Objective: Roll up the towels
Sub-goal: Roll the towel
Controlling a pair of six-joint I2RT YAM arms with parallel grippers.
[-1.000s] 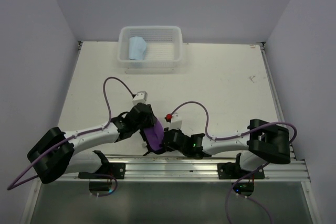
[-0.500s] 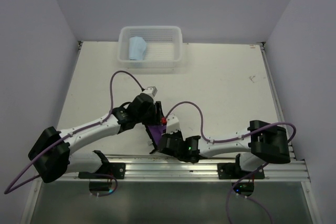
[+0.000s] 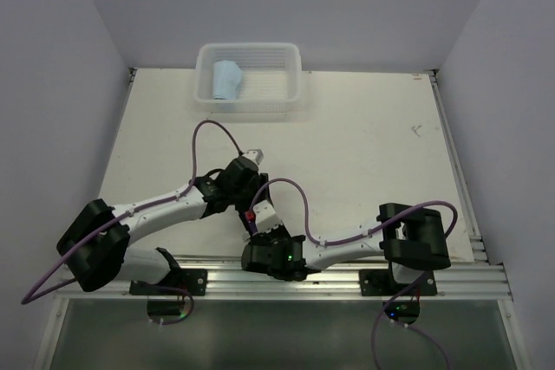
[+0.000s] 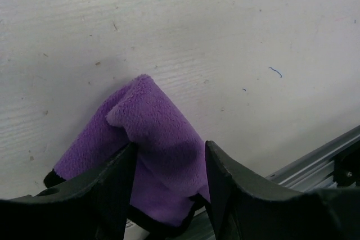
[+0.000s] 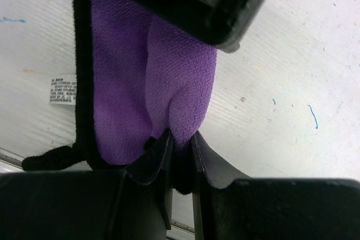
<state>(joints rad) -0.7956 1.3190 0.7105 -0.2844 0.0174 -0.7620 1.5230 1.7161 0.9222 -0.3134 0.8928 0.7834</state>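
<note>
The soft purple towel with black trim lies bottom middle of the top view. The right pincer pinches its fold. The left pincer is spread, with the towel between its 2 sides.

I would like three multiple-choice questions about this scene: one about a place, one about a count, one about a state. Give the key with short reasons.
1. Where is the light blue towel? A in the white basket; B beside the basket; C at the near edge.
2. How many towels are visible? A one; B two; C three.
3. What is the right tool doing? A open, holding nothing; B shut on the purple towel; C shut on nothing.
Key: 1 A, it lies inside the walls. 2 B, one blue, one purple. 3 B, it pinches purple cloth.
</note>
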